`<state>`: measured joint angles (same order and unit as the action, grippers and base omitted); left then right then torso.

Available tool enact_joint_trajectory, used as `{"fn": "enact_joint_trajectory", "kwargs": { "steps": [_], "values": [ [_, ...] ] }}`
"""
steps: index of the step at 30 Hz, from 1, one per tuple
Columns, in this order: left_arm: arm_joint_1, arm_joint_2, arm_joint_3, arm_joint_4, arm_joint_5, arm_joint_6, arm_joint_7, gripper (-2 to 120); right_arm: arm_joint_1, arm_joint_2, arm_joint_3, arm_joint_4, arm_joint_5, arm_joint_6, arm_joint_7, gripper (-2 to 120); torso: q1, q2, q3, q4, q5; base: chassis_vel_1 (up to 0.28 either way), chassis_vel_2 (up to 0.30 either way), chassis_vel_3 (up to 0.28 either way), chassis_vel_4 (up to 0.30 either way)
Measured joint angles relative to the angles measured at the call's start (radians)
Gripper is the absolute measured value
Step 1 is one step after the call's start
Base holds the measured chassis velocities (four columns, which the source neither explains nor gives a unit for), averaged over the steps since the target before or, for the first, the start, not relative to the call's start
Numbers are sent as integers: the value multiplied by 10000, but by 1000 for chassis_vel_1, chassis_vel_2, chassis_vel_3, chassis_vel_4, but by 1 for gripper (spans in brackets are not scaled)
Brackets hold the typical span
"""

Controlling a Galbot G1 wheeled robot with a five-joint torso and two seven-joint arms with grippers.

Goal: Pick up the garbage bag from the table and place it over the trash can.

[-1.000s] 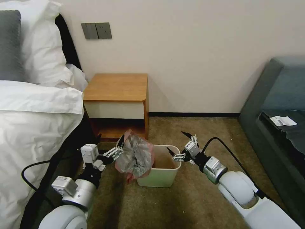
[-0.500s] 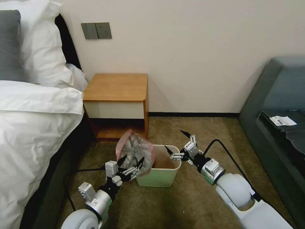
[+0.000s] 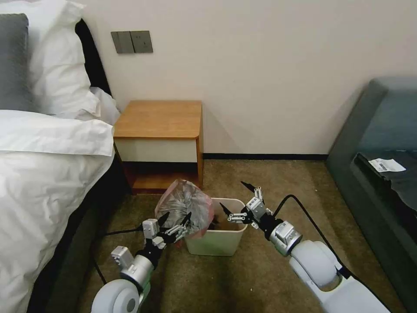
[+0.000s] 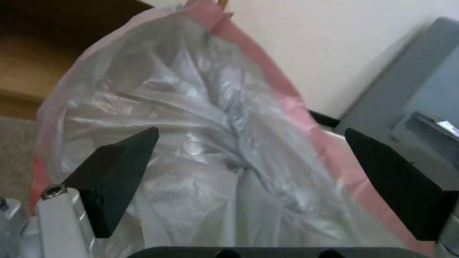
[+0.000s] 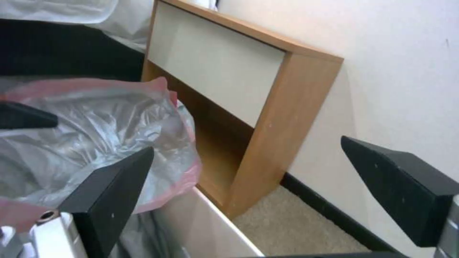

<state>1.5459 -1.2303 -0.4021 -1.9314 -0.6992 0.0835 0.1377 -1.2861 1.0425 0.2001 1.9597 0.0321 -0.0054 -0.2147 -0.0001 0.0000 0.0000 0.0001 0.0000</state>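
Grey crinkled plastic with pink-red edging — the garbage bag (image 3: 186, 208) — bulges up over the left rim of the trash can (image 3: 217, 243), part of it dipping inside the bin and most of it heaped above and outside the left wall. It is not yet spread over the opening; the right and far parts of the rolled rim are bare. The table (image 3: 161, 119) stands beyond the bin against the wall, its top clear of the bag.

Low on the near-left side, the left gripper (image 3: 175, 220) hangs with its fingers spread wide, nothing between them, the bag just past the fingertips toward the far right. In the left wrist view the bag (image 4: 191, 136) sits squarely between the two black pads, its pink hem running away from the gripper. Over the bin's right rim the right gripper (image 3: 236, 200) hovers, also spread wide and empty, pointing left across the opening toward the bag (image 5: 91, 139).

By my reading, the coming move turns on this: the bag's bulk lies on the left arm's side, directly ahead of it and closer to it, while the uncovered rim lies right — toward the right gripper.
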Motion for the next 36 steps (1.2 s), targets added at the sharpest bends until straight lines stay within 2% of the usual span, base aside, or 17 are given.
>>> {"fn": "enact_joint_trajectory", "kwargs": {
  "steps": [7,13,24,30,36],
  "values": [
    [-541,-144,115,460,51,1,-92,97,-184,44,102,11,-65,175,-77,100,0,0,0,-2,0,0,0,0,0],
    [-1035,-178,177,810,242,294,-821,98,-194,41,338,-64,-11,227,-114,100,1,0,0,-1,0,0,0,0,0],
    [-1168,-124,260,1045,420,432,-1024,97,-197,173,380,-245,16,505,-186,100,1,0,0,-1,0,0,0,0,0],
    [-761,-135,175,611,1014,236,-1079,97,-194,187,420,-286,23,556,-207,100,0,-1,0,-1,0,0,0,0,0],
    [-63,-217,-69,-336,1519,-35,-1146,97,-194,333,416,-468,12,723,-267,100,1,0,-1,1,0,0,0,0,0]
  ]
}}
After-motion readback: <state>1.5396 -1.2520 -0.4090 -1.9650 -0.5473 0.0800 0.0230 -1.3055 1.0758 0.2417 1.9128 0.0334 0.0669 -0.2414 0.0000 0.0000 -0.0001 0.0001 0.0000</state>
